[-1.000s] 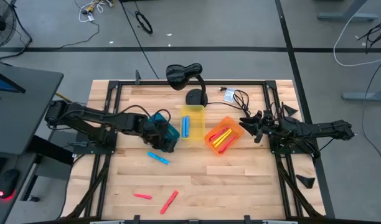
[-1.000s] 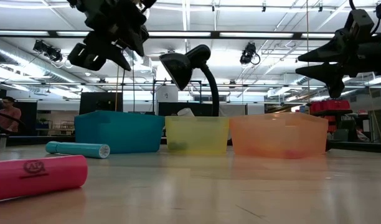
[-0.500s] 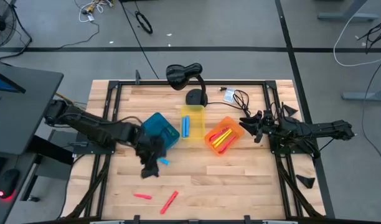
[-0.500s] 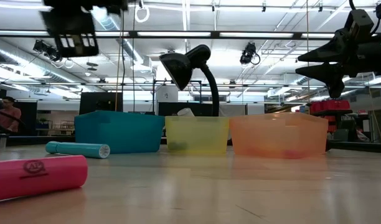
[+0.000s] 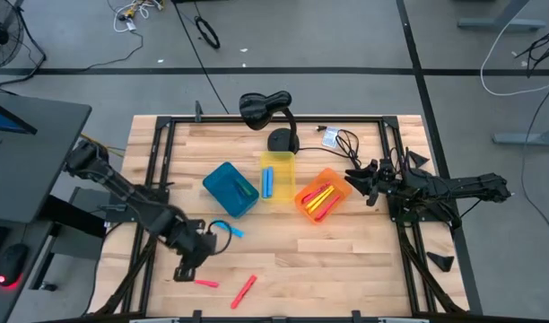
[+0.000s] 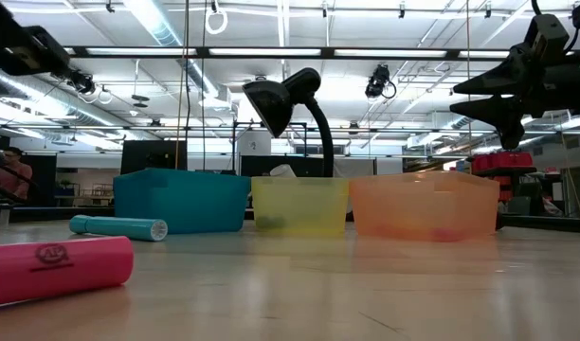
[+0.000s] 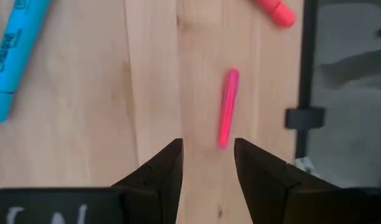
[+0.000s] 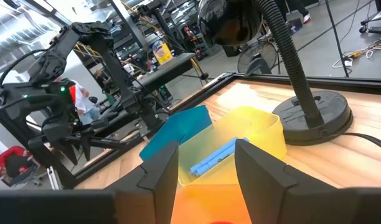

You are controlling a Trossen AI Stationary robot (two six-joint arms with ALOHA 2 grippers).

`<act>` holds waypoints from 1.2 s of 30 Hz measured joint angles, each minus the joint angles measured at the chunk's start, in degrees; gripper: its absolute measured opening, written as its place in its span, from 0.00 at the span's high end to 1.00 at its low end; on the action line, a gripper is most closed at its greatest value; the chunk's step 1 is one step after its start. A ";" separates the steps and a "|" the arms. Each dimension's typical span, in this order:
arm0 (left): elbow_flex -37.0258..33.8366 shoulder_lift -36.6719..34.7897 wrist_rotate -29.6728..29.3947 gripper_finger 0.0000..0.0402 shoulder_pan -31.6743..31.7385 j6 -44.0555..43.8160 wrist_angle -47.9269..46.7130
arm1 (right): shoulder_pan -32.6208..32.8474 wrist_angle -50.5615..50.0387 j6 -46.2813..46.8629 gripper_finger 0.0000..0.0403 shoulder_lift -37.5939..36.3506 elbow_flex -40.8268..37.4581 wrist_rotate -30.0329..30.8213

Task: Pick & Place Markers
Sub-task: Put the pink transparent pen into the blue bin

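Two pink markers lie low in my top picture, one point(image 5: 204, 283) just right of my left gripper point(image 5: 187, 269) and one point(image 5: 243, 290) further right. A blue marker point(image 5: 227, 229) lies on the wood just above that gripper. Its fingers are spread apart with nothing between them, over bare wood. Nothing blocks the way to the pink markers. In the middle sit the blue bin point(image 5: 230, 188), the yellow bin point(image 5: 277, 177) and the orange bin point(image 5: 322, 195), with a black lamp point(image 5: 267, 112) above them. My right gripper point(image 5: 357, 183) waits at the right, fingers spread and empty.
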 joint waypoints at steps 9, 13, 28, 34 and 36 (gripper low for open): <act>0.01 0.71 -5.76 0.63 -9.76 0.07 -1.62 | 0.00 0.00 0.01 0.60 0.00 0.00 0.00; 0.01 3.39 -7.04 0.65 -11.81 -0.36 -1.61 | 0.00 -0.01 0.01 0.60 0.00 0.00 0.00; 0.01 17.22 -7.37 0.69 -13.27 -0.08 7.79 | 0.00 0.00 0.01 0.60 0.00 0.00 0.00; 0.14 21.35 -7.57 0.69 -13.31 -0.37 13.38 | 0.00 -0.01 0.01 0.60 0.00 0.00 -0.02; 0.12 22.38 -7.41 0.69 -13.29 -0.47 14.29 | 0.02 -0.02 0.01 0.60 0.00 0.00 -0.02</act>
